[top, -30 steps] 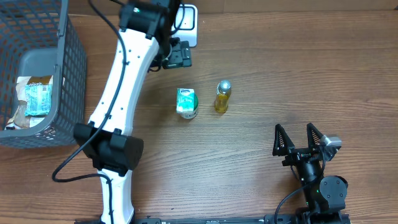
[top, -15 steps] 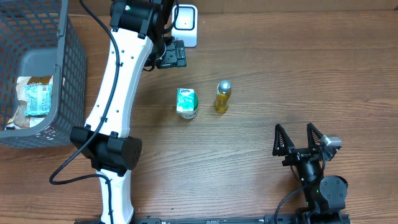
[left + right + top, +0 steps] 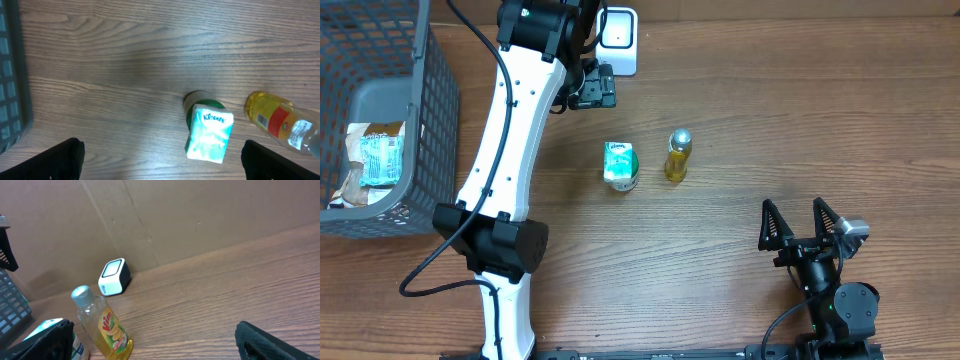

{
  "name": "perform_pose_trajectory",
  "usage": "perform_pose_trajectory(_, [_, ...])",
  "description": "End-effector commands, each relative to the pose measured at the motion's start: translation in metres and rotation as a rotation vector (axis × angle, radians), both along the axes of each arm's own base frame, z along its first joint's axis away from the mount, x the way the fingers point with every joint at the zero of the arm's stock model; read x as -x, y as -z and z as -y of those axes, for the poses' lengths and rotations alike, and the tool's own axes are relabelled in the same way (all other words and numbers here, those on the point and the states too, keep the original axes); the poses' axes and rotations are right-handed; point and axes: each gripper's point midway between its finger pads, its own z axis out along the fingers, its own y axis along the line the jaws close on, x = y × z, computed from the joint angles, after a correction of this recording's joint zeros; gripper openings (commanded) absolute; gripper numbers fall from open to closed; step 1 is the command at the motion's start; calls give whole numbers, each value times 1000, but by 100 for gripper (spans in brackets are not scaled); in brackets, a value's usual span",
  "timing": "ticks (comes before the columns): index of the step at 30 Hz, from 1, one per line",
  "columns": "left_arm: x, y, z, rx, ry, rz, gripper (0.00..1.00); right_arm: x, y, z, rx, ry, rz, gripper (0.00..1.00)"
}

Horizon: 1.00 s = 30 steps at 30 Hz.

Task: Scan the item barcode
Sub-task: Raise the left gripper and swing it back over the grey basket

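A teal Kleenex pack [image 3: 619, 163] [image 3: 210, 136] stands mid-table, with a green round thing just behind it in the left wrist view. To its right stands a yellow Vim bottle [image 3: 677, 155] [image 3: 280, 120] [image 3: 104, 325]. The white barcode scanner [image 3: 618, 38] [image 3: 114, 276] sits at the table's far edge. My left gripper [image 3: 596, 88] [image 3: 162, 165] hangs open above the table between scanner and pack, holding nothing. My right gripper [image 3: 805, 225] [image 3: 160, 347] rests open near the front right, empty, facing the far edge.
A dark plastic basket [image 3: 380, 120] [image 3: 10, 75] holding packets fills the left side of the table. A brown cardboard wall [image 3: 200, 215] backs the far edge. Bare wood [image 3: 800, 120] lies right of the bottle.
My left arm has shifted a little to the left, then held still. The right arm and the items have not moved.
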Motion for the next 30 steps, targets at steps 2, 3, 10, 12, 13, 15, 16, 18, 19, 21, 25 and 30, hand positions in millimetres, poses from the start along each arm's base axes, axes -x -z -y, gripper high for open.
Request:
perform_pose_trajectory(2, [0,-18,-10,-33,4,56,100,0,3,-1,1,-4,0,100])
perform_pose_trajectory(3, [0,-18,-10,-33,4,56,100,0,3,-1,1,-4,0,100])
perform_pose_trajectory(10, [0,-18,-10,-35,5,57,100,0,3,-1,1,-4,0,100])
perform_pose_trajectory(12, [-1,-18,-11,-39,8,57,100,0,3,-1,1,-4,0,100])
perform_pose_trajectory(13, [-1,-18,-12,-40,9,57,100,0,3,-1,1,-4,0,100])
perform_pose_trajectory(15, [-2,-18,-14,-39,2,59,100,0,3,-1,1,-4,0,100])
perform_pose_trajectory(16, [-3,-18,-15,-38,-1,61,100,0,3,-1,1,-4,0,100])
perform_pose_trajectory(18, [-5,-19,-19,-36,-11,68,100,0,3,-1,1,-4,0,100])
perform_pose_trajectory(19, [-6,-19,-21,-35,-17,70,100,0,3,-1,1,-4,0,100])
perform_pose_trajectory(21, [-7,-19,-25,-36,-27,69,100,0,3,-1,1,-4,0,100])
perform_pose_trajectory(25, [-8,-19,-33,-39,-40,65,100,0,3,-1,1,-4,0,100])
perform_pose_trajectory(30, [-8,-18,-38,-40,-52,62,100,0,3,-1,1,-4,0,100])
